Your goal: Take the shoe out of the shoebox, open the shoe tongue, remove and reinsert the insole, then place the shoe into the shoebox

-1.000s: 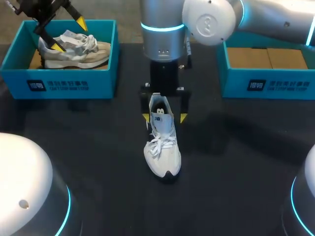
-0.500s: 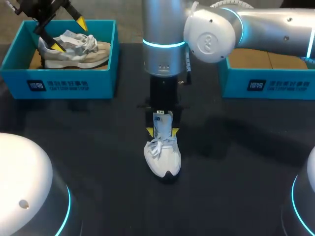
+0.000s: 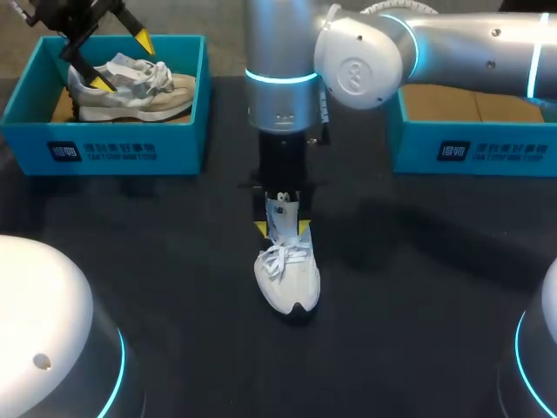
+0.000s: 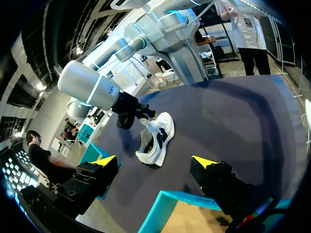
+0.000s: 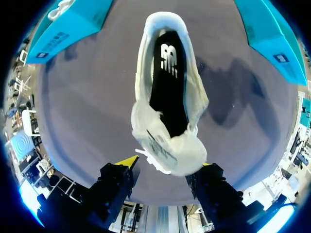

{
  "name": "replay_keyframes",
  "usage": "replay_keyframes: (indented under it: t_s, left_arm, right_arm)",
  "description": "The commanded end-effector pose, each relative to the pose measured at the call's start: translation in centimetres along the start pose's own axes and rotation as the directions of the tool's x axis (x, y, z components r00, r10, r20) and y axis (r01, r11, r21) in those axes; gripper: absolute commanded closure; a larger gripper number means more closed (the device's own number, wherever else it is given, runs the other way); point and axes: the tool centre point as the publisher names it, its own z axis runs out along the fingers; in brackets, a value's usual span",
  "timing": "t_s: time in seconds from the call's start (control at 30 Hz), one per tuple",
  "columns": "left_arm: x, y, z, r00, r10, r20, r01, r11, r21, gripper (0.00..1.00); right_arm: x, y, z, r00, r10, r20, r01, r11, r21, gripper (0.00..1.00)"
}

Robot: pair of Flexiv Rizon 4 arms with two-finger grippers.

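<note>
A white shoe (image 3: 287,272) stands upright mid-table, its toe towards the near edge. My right gripper (image 3: 282,229) comes straight down over its lacing and is part open around the shoe's tongue, one yellow tip on each side. From the right wrist, the shoe (image 5: 167,87) shows its black insole (image 5: 167,77), with the tongue (image 5: 167,148) between the fingers (image 5: 127,162). My left gripper (image 3: 122,61) hangs open over the left teal shoebox (image 3: 104,144), above a second grey-white shoe (image 3: 130,91). Its wrist camera sees the table shoe (image 4: 155,141) far ahead of the left gripper (image 4: 153,161).
A second teal shoebox (image 3: 474,148) at the back right shows a brown cardboard floor. The right arm's elbow (image 3: 365,52) hangs over the table's back middle. Dark tabletop (image 3: 418,287) spreads around the shoe.
My right gripper has come down further over the shoe and its fingers have drawn in from wide open towards the sides of the shoe's tongue. The left arm has not moved.
</note>
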Motion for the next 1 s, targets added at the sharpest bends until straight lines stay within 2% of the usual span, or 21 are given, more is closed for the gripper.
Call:
replay_keyframes:
  t_s: [0.03, 0.07, 0.27, 0.47, 0.53, 0.7, 0.8, 1.0]
  left_arm:
    - [0.0, -0.1, 0.0, 1.000, 0.000, -0.004, 0.000, 1.000, -0.002, 0.00]
    - [0.0, -0.1, 0.0, 1.000, 0.000, -0.004, 0.000, 1.000, -0.002, 0.00]
    - [0.0, -0.1, 0.0, 1.000, 0.000, -0.004, 0.000, 1.000, -0.002, 0.00]
    - [0.0, -0.1, 0.0, 1.000, 0.000, -0.004, 0.000, 1.000, -0.002, 0.00]
    - [0.0, -0.1, 0.0, 1.000, 0.000, -0.004, 0.000, 1.000, -0.002, 0.00]
    - [0.0, -0.1, 0.0, 1.000, 0.000, -0.004, 0.000, 1.000, -0.002, 0.00]
    - [0.0, -0.1, 0.0, 1.000, 0.000, -0.004, 0.000, 1.000, -0.002, 0.00]
    - [0.0, -0.1, 0.0, 1.000, 0.000, -0.004, 0.000, 1.000, -0.002, 0.00]
  right_arm:
    - [1.1, 1.5, 0.8, 1.000, -0.010, 0.022, 0.010, 1.000, 0.027, 0.42]
    - [1.2, 1.7, 0.8, 1.000, -0.019, 0.021, 0.019, 1.000, 0.025, 0.44]
    - [1.1, 2.7, 0.8, 0.999, -0.020, 0.045, 0.019, 1.000, 0.019, 0.43]
    - [0.3, 1.4, -0.2, 0.999, -0.012, 0.044, 0.012, 1.000, 0.001, 0.45]
    - [0.2, 1.0, -0.3, 0.999, -0.011, 0.040, 0.011, 1.000, -0.004, 0.52]
    - [0.3, 0.1, -0.4, 0.999, -0.013, 0.030, 0.014, 1.000, -0.007, 0.54]
    - [0.4, -0.2, -0.3, 1.000, -0.014, 0.025, 0.014, 1.000, -0.001, 0.58]
    - [0.6, -0.3, -0.1, 1.000, -0.020, 0.018, 0.020, 1.000, 0.006, 0.58]
